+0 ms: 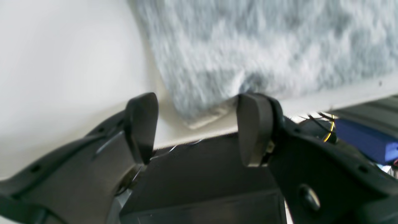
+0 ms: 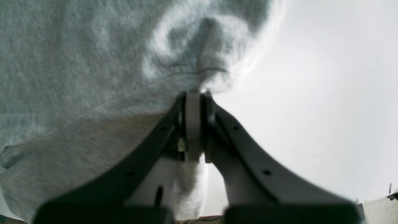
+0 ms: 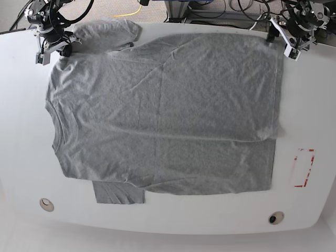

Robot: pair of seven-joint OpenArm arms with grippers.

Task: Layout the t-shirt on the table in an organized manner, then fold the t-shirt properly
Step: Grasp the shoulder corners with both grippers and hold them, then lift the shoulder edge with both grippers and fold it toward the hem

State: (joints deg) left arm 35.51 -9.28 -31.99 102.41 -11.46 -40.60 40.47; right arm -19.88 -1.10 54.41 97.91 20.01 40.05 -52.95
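Lying flat across the counter (image 3: 21,157), the grey t-shirt (image 3: 168,110) shows its plain face, one sleeve folded at the far edge. The right fingers (image 2: 194,96) pinch the shirt's hem at one far corner. The left fingers (image 1: 199,124) stand wide at the shoulder, holding nothing. Red tape (image 3: 304,168) lies beside the hem.
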